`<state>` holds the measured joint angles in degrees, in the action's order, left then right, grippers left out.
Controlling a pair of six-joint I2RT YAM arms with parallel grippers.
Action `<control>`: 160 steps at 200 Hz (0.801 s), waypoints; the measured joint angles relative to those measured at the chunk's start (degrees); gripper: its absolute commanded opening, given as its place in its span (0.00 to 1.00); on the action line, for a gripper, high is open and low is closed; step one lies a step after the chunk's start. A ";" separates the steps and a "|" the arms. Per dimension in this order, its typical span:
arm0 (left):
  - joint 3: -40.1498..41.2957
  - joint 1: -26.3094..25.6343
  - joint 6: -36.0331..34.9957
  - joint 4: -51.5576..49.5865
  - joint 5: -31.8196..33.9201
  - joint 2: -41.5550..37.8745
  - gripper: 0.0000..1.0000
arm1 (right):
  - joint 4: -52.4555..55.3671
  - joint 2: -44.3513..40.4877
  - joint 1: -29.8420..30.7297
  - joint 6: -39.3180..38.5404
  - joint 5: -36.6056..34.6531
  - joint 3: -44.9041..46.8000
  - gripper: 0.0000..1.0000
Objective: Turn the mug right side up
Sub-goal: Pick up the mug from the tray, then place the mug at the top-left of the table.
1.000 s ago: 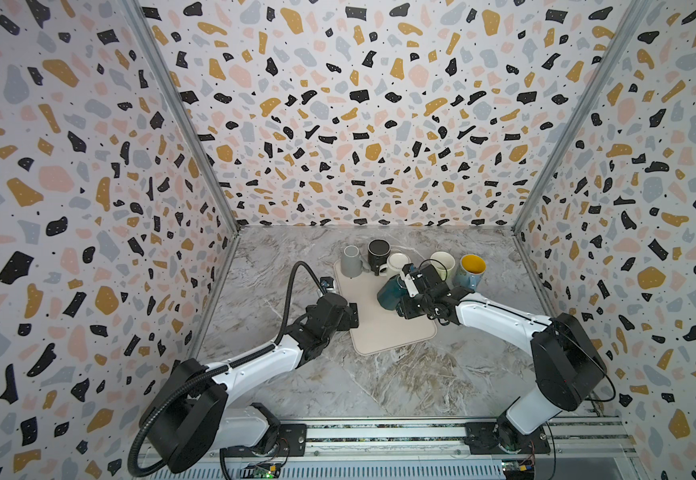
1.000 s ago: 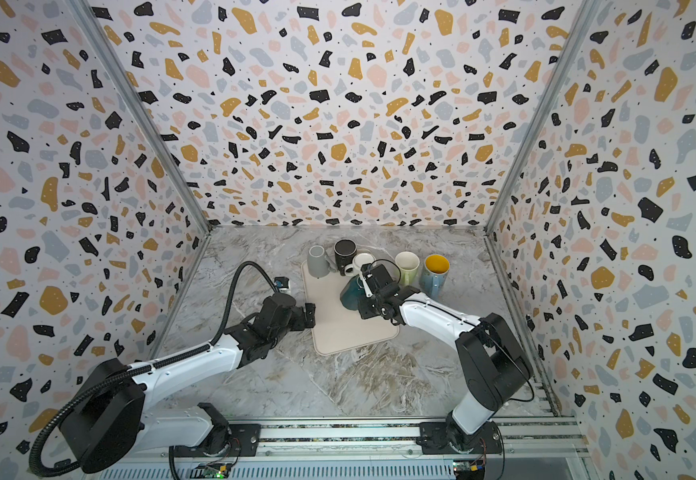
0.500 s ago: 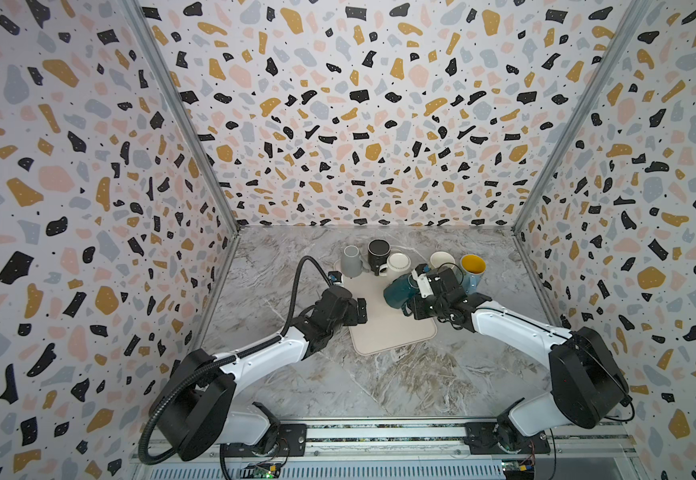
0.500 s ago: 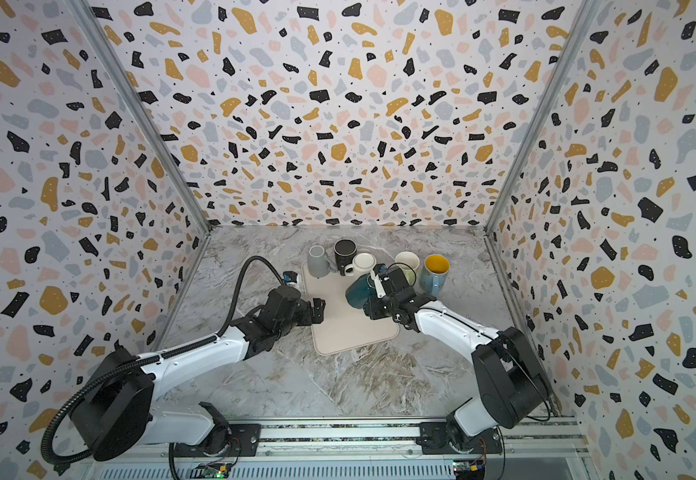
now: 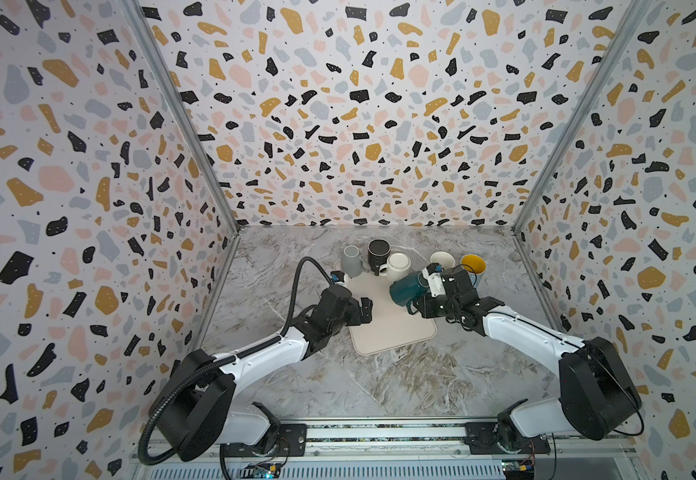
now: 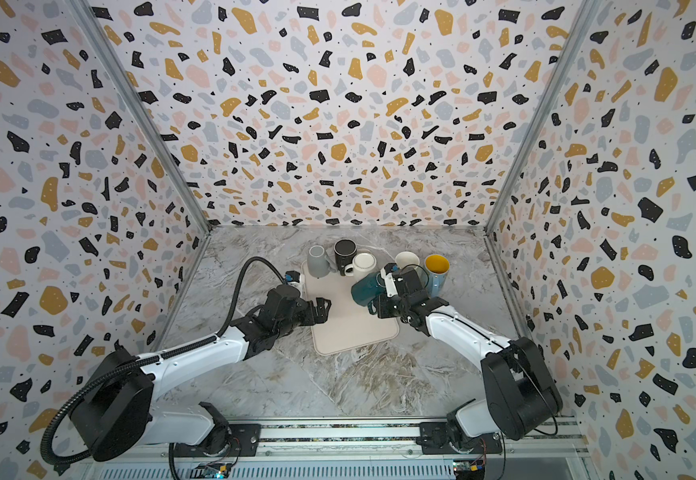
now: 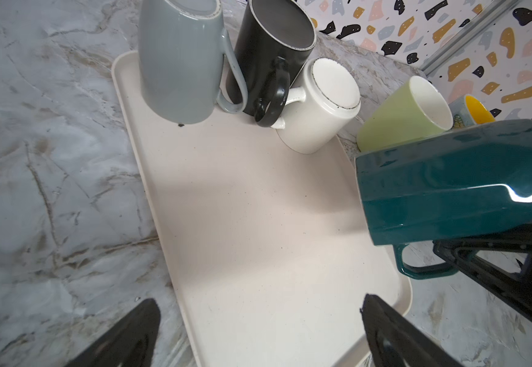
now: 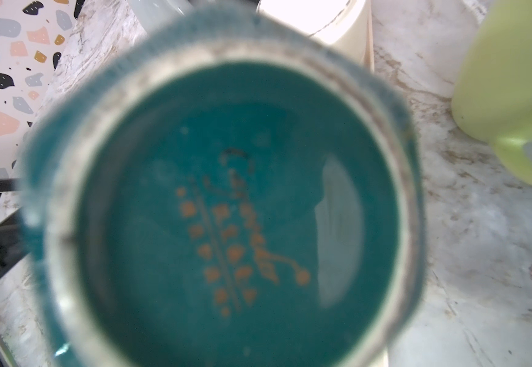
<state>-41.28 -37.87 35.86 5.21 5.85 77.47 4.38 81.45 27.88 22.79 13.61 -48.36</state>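
Note:
The teal mug [image 5: 406, 286] [image 6: 365, 289] hangs tipped on its side over the right edge of the cream tray [image 5: 392, 332]. My right gripper [image 5: 419, 305] [image 6: 376, 308] is shut on it at the handle, seen in the left wrist view as the mug [image 7: 448, 178] with black fingers [image 7: 486, 254] by the handle. In the right wrist view the mug's base [image 8: 226, 206] with gold print fills the picture and hides the jaws. My left gripper [image 5: 367, 308] [image 6: 323, 307] [image 7: 258, 305] is open and empty over the tray's left side.
At the tray's far end stand an upside-down grey mug [image 5: 352, 261], an upside-down black mug [image 5: 378, 251] and an upside-down white mug [image 5: 397, 264]. A green mug [image 5: 441, 259] and a yellow-lined mug [image 5: 473, 266] stand on the marble to the right. Patterned walls enclose three sides.
My left arm has reached forward over the tray's left edge. My right gripper has shifted a little to the right with the teal mug, tipping it further onto its side.

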 measured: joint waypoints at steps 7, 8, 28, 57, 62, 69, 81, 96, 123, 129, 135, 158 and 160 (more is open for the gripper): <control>0.00 0.00 0.20 0.13 -0.35 -0.04 1.00 | -0.15 -0.04 -0.07 0.11 0.17 0.00 0.00; 0.00 0.00 0.20 0.13 -0.39 -0.04 1.00 | -0.15 -0.04 -0.09 0.13 0.20 0.00 0.00; 0.00 0.00 0.81 0.59 -1.18 -0.15 1.00 | -0.57 -0.11 -0.24 0.52 1.05 0.00 0.00; 0.00 0.00 1.49 1.92 -2.69 -0.28 1.00 | -1.33 -0.11 -0.44 1.22 2.25 0.00 0.00; 0.00 0.00 1.55 2.16 -3.02 -0.28 1.00 | -1.40 -0.11 -0.46 1.38 2.38 0.02 0.00; 0.00 0.00 1.70 2.49 -3.43 -0.28 1.00 | -1.46 -0.15 -0.46 1.44 2.54 0.02 0.00; 0.00 0.00 1.95 2.78 -3.96 -0.28 1.00 | -1.49 -0.31 -0.55 1.62 2.78 0.11 0.00; 0.00 0.00 2.36 3.02 -4.50 -0.28 1.00 | -1.66 -0.44 -0.57 1.81 3.15 0.26 0.00; 0.00 0.00 2.93 3.93 -5.57 -0.28 1.00 | -2.25 -0.52 -0.76 2.32 4.15 0.70 0.00; 0.00 0.00 3.04 4.31 -5.86 -0.26 1.00 | -2.45 -0.52 -0.87 2.54 4.48 0.79 0.00; 0.00 0.00 3.21 4.59 -6.12 -0.24 1.00 | -2.71 -0.52 -0.98 2.73 4.81 0.90 0.00; -0.02 -0.09 3.87 5.75 -7.19 0.02 1.00 | -3.93 -0.52 -1.57 3.54 6.21 1.38 0.00; -0.02 -0.09 3.91 5.81 -7.30 0.07 1.00 | -4.04 -0.52 -1.62 3.63 6.34 1.42 0.00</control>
<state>-41.30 -37.95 39.77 11.03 -1.45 77.54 0.34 80.93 26.26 26.41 19.94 -46.94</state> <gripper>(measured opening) 0.997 0.180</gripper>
